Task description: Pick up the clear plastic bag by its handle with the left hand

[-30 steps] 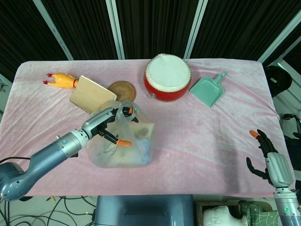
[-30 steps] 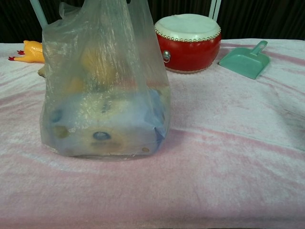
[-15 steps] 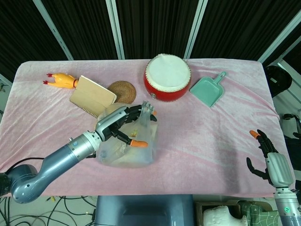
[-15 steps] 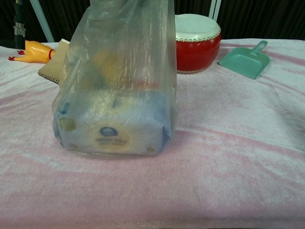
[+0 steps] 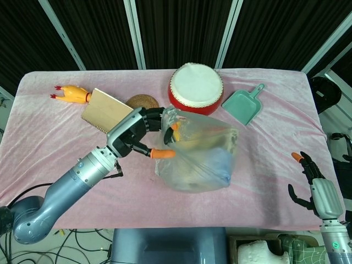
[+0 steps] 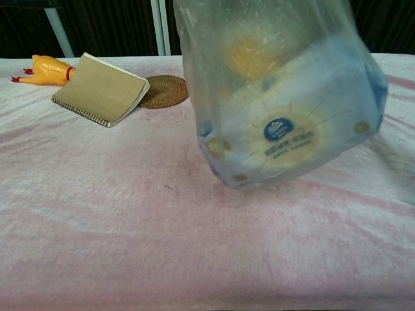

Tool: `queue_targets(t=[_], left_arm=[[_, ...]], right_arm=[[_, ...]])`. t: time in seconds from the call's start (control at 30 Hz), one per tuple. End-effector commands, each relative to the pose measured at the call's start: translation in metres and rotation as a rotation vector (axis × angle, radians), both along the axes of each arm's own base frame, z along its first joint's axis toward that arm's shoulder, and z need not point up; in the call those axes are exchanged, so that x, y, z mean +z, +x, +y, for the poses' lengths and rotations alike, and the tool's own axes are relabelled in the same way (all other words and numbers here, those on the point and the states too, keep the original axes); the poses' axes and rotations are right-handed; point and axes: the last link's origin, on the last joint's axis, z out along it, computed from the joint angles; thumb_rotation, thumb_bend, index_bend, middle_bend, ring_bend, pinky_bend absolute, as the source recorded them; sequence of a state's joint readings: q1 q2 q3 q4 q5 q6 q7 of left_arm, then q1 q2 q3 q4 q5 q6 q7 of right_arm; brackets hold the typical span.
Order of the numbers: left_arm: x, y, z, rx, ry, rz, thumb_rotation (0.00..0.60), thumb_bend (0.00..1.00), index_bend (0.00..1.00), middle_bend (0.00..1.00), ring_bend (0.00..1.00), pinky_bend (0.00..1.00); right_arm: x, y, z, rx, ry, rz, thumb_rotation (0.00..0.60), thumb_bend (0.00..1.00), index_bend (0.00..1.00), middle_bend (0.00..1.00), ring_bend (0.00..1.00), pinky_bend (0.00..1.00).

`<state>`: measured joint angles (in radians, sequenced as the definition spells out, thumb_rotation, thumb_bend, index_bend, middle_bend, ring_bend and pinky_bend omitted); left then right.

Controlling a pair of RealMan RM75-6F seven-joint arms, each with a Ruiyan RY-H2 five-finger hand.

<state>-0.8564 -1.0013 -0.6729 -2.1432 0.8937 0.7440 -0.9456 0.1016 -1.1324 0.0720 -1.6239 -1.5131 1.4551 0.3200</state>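
Left hand [image 5: 144,135] has the clear plastic bag [image 5: 199,157] by its handle [image 5: 168,118] — fingers curled around the gathered top, thumb with the orange tip sticking out toward the bag. Bag is off the table [image 5: 264,165]: in the chest view it hangs tilted, bottom edge clear of the pink cloth, with a shadow under it. Contents visible through the plastic – a rectangular white-and-blue pack with a blue logo [image 6: 280,129] and something yellow-orange [image 6: 249,55] above it. In the head view the bag sits mid-table, just in front of the red drum [image 5: 195,88] and overlapping its near edge; it blocks the drum completely in the chest view.

Right hand [image 5: 313,184] is down at the near right corner, over the table, holding nothing, fingers loosely spread.

Rest of table: green dustpan [image 5: 243,105] right of the drum, spiral notebook [image 5: 107,110] left of the left hand, woven coaster [image 6: 163,91] just beside the notebook, partly hidden by the hand in the head view, rubber chicken [image 5: 71,94] at the far left touching the notebook's corner
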Motion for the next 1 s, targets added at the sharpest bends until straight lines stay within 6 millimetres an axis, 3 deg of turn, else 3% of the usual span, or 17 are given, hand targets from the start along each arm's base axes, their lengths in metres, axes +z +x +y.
queue_targets(t=[0.03,0.17,0.3,0.63,1.0], left_arm=[[0.012,0.002,0.003,0.084,0.058,-0.120,0.600,0.00,0.56,0.79,0.68,0.67],[0.022,0.015,0.013,0.104,0.121,-0.160,0.600,0.02,0.66,0.91,0.79,0.77],[0.021,0.010,0.010,0.145,0.136,-0.176,0.600,0.11,0.74,0.97,0.86,0.83],[0.034,0.021,0.010,0.144,0.189,-0.203,0.600,0.16,0.75,0.99,0.87,0.83],[0.065,0.042,0.009,0.133,0.287,-0.188,0.600,0.16,0.75,0.99,0.87,0.83]], right_arm=[[0.000,0.000,0.000,-0.001,0.003,0.000,0.600,0.42,0.11,0.00,0.08,0.27],[0.000,0.000,0.000,-0.001,0.004,0.001,0.600,0.42,0.11,0.00,0.08,0.27],[0.000,0.000,0.000,0.000,0.005,0.002,0.600,0.42,0.11,0.00,0.08,0.27],[0.000,0.000,0.000,-0.002,0.005,0.004,0.600,0.42,0.11,0.00,0.08,0.27],[-0.001,0.000,0.000,-0.002,0.006,0.003,0.600,0.42,0.11,0.00,0.08,0.27]])
